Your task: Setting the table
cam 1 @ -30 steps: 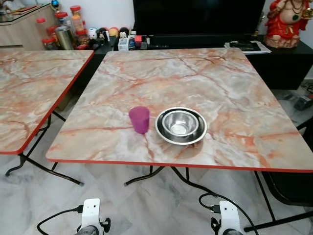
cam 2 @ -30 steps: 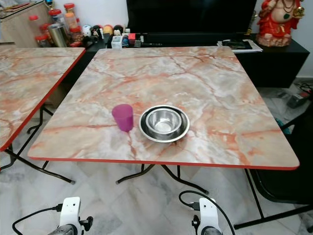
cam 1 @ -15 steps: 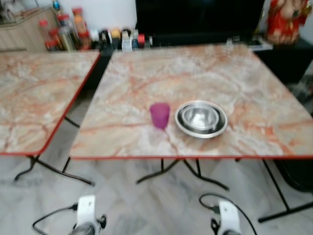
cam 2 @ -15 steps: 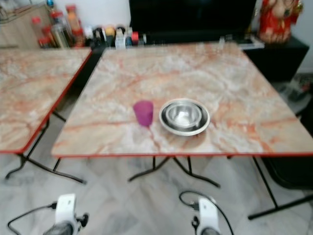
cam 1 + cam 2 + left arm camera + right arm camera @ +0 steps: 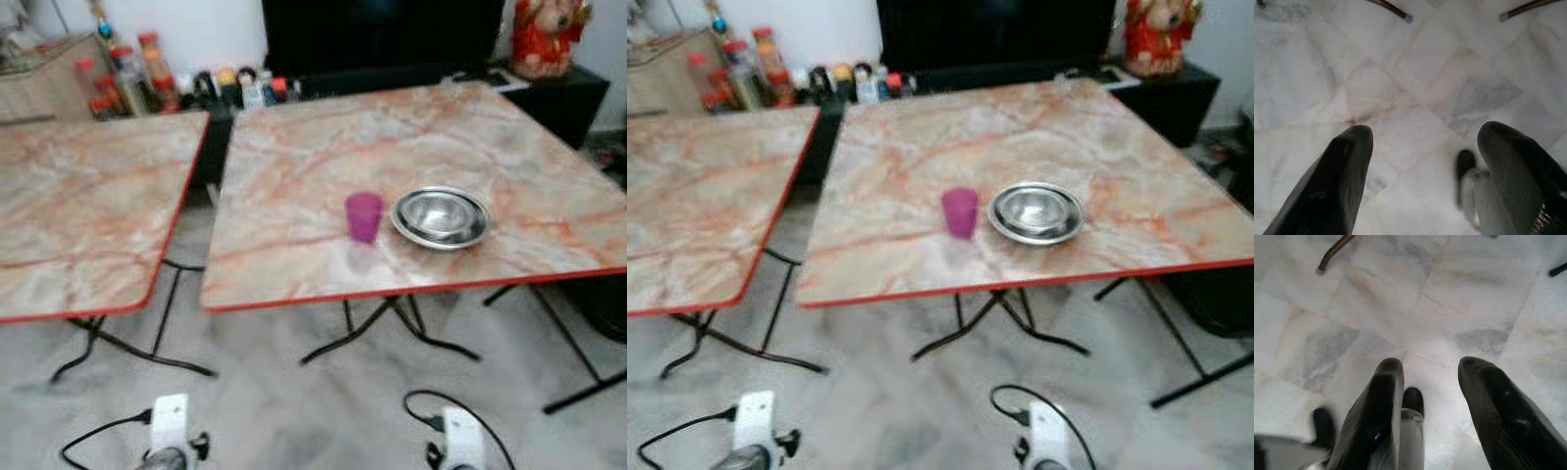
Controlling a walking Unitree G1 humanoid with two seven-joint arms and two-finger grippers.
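A purple cup (image 5: 363,215) stands on the marble-pattern table (image 5: 294,166) near its front edge. Right beside it sits a steel bowl on a steel plate (image 5: 441,216). Both arms hang well above the floor, in front of the table. My left gripper (image 5: 1420,142) is open over pale floor tiles with nothing between its fingers. My right gripper (image 5: 1430,377) is open too, also over bare tiles.
A second marble table (image 5: 78,206) stands to the left, a narrow gap between the two. Jars and bottles (image 5: 127,73) crowd a low dark cabinet behind, with a red statue (image 5: 544,34) at the back right. Folding metal legs (image 5: 392,328) stand on the floor, and a black cable (image 5: 431,411) loops from each arm.
The whole view has shifted: the camera moved back and left, so the table looks smaller and further right. Cup, bowl and plate keep their places on it.
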